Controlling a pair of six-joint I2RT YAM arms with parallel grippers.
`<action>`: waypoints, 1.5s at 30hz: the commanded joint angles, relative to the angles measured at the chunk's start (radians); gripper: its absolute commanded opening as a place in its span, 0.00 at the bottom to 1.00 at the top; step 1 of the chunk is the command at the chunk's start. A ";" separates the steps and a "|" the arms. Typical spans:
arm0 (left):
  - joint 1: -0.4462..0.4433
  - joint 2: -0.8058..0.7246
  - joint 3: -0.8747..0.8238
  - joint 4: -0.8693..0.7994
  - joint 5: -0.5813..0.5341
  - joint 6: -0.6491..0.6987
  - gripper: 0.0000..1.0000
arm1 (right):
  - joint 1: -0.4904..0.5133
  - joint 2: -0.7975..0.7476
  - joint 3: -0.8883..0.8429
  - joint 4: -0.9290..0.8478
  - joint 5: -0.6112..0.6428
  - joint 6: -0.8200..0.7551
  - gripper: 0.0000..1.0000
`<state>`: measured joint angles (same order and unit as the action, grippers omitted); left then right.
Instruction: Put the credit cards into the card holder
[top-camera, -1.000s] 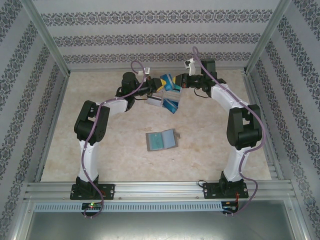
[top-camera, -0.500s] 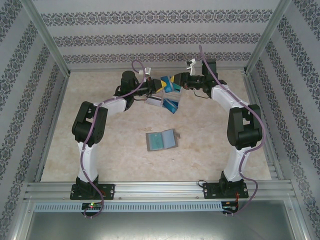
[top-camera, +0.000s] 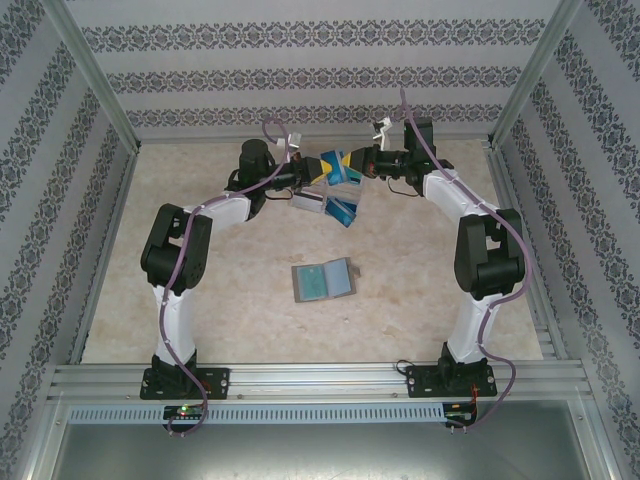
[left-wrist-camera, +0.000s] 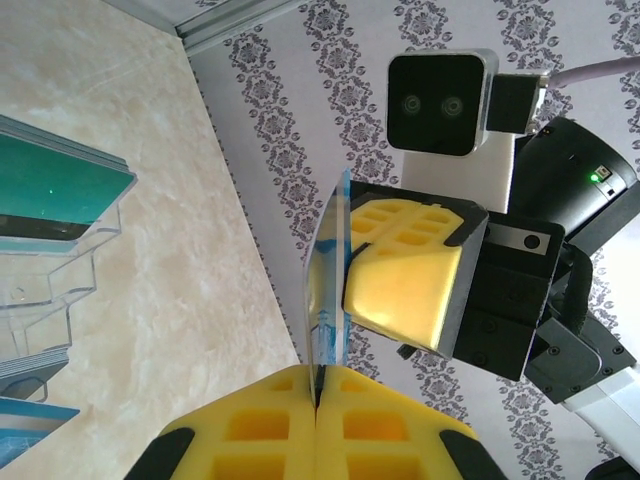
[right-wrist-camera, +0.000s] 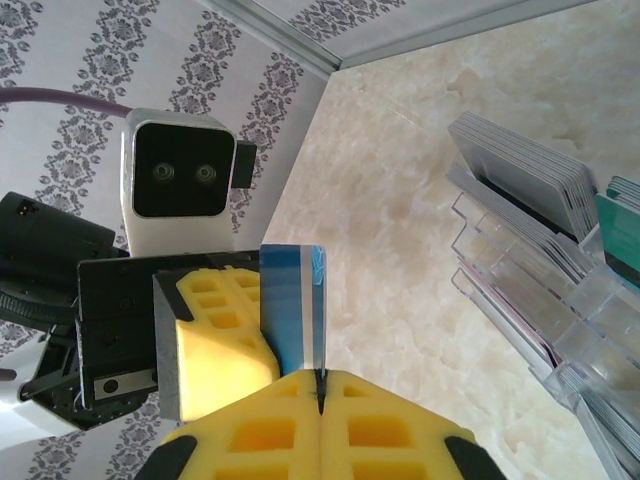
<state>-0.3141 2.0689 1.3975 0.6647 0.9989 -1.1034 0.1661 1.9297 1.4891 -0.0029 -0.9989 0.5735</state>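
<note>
Left jaws and right jaws both pinched one blue card (right-wrist-camera: 293, 305) near the rack (top-camera: 335, 200) (mid-handover, likely). Card holder (top-camera: 322, 281) lay open on the bench (top-camera: 200, 310), well apart; insertion pending, more cards racked.

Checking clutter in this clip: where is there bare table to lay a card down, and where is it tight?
Free: the table left and right of the open card holder, and the strip between it and the card rack. Crowded: far middle, where the left gripper and right gripper meet by the rack.
</note>
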 joint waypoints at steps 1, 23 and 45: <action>-0.003 -0.040 0.000 -0.022 0.012 0.043 0.10 | 0.023 -0.016 -0.017 0.003 -0.061 -0.011 0.00; -0.005 -0.460 -0.386 -0.982 -0.310 0.576 0.56 | 0.260 -0.396 -0.731 -0.008 0.190 -0.033 0.00; -0.154 -0.358 -0.481 -1.011 -0.495 0.557 0.45 | 0.218 -0.326 -0.816 0.127 0.190 -0.044 0.00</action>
<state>-0.4507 1.7046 0.9176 -0.3107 0.5518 -0.5579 0.3820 1.5856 0.6609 0.0872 -0.7937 0.5438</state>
